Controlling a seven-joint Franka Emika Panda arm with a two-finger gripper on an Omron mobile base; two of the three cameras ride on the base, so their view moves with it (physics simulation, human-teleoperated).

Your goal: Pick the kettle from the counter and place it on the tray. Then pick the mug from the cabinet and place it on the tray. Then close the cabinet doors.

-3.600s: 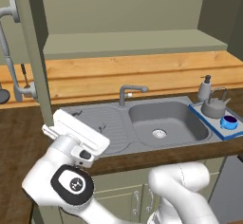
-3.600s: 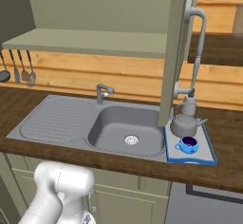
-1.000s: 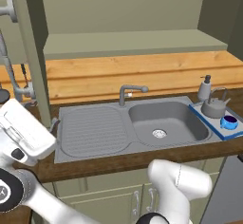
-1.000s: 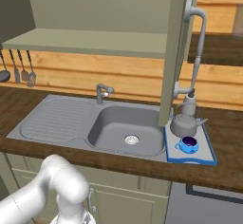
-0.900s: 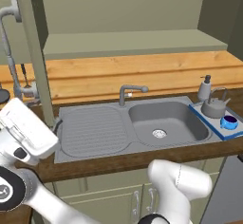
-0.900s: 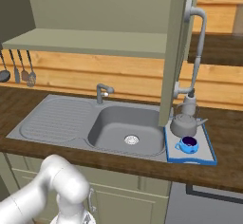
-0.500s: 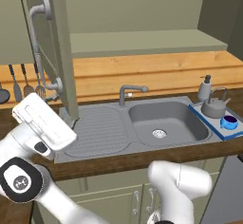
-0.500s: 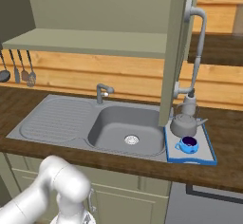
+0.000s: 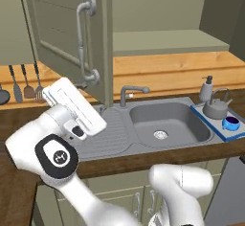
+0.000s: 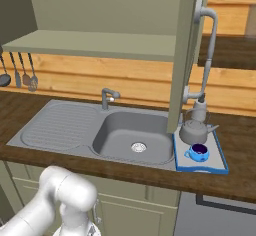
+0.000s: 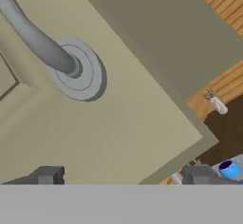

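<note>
The grey kettle [image 9: 214, 108] and the blue mug [image 9: 231, 123] stand on the blue-rimmed tray [image 9: 208, 121] at the right end of the counter [image 9: 14, 119]. The right base view shows the kettle [image 10: 194, 129], mug [image 10: 199, 152] and tray [image 10: 220, 166] too. The left cabinet door [image 9: 64, 33] stands half swung in, its bar handle [image 9: 82, 38] facing me. My white hand [image 9: 74, 107] sits just below that handle. In the hand view my gripper [image 11: 122, 174] is open, fingertips against the door face [image 11: 118, 123] under the handle's lower mount [image 11: 76, 73]. The right door [image 10: 186, 55] stands open.
A steel sink [image 9: 165, 124] with a tap [image 9: 130, 93] and ribbed drainboard [image 10: 50, 125] lies below the cabinet shelf [image 9: 162, 43]. A soap bottle [image 9: 206, 88] stands behind the tray. Utensils [image 9: 24, 84] hang on the wall at the left.
The left door has swung rightwards towards the cabinet, and my hand has travelled right and up with it. Kettle, mug and tray have not moved.
</note>
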